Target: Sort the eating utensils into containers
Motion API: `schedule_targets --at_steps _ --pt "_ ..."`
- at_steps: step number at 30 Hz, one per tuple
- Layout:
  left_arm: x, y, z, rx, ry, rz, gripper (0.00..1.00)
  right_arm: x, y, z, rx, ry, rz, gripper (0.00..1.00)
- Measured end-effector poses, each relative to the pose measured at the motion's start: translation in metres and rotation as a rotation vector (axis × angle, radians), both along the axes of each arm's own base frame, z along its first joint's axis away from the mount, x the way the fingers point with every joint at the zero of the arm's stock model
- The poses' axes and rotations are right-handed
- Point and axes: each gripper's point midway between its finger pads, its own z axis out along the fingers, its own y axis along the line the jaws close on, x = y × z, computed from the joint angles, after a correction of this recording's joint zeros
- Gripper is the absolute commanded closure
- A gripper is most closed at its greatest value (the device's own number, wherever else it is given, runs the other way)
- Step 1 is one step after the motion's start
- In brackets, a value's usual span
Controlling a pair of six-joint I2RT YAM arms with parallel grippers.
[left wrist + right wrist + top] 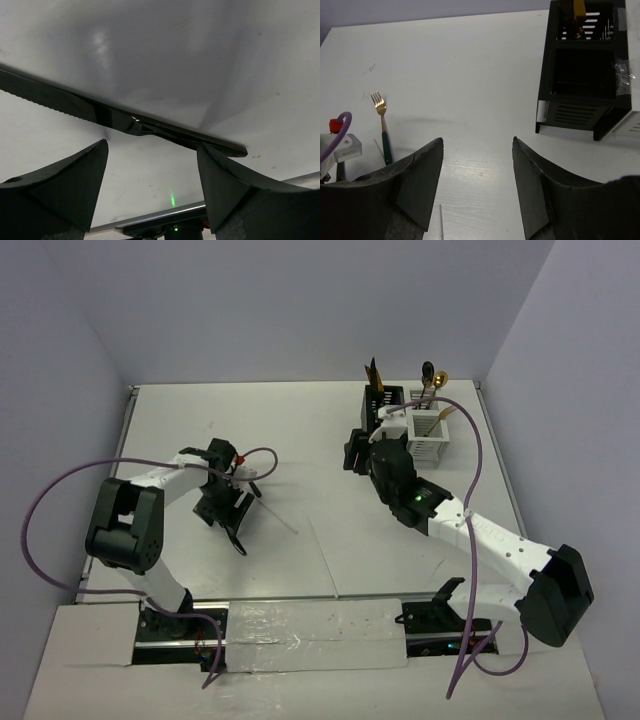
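A black knife (125, 121) with a serrated blade lies on the white table, just beyond the tips of my left gripper (152, 150), which is open and empty. That gripper (228, 518) is low over the table at the left. A gold fork with a dark handle (382, 125) lies near it. A thin white stick (282, 517) lies mid-table. My right gripper (477, 142) is open and empty, just left of the black caddy (385, 408). The white caddy (430, 437) adjoins the black one. Both hold upright utensils (430, 375).
The black caddy (585, 75) stands at the upper right of the right wrist view. Purple cables (470, 455) loop over both arms. Grey walls close the table on three sides. A taped strip (300, 635) runs along the near edge between the arm bases.
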Motion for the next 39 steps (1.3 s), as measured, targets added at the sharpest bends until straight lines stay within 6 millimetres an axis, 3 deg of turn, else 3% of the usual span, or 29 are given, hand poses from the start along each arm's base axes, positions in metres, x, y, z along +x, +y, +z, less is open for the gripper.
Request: schedule_targets --at_steps 14,17,21,27,36,39 --pt "0.004 0.0 -0.009 -0.024 0.081 0.051 0.18 0.002 -0.008 -0.011 -0.051 0.01 -0.035 0.36" --pt "0.009 0.004 -0.01 -0.02 0.101 0.082 0.24 0.003 -0.011 -0.01 -0.061 0.005 -0.046 0.36" --pt "0.028 0.013 -0.012 0.01 0.078 0.13 0.41 0.004 -0.015 -0.01 -0.076 -0.001 -0.062 0.36" --pt "0.034 0.023 -0.014 0.065 0.064 0.134 0.55 0.004 -0.022 -0.01 -0.106 -0.007 -0.086 0.36" --pt "0.041 0.032 -0.015 0.073 0.042 0.153 0.56 -0.003 -0.037 -0.002 -0.119 -0.037 -0.119 0.35" --pt "0.048 0.037 -0.014 0.07 0.011 0.162 0.45 -0.005 -0.039 0.003 -0.116 -0.047 -0.123 0.35"
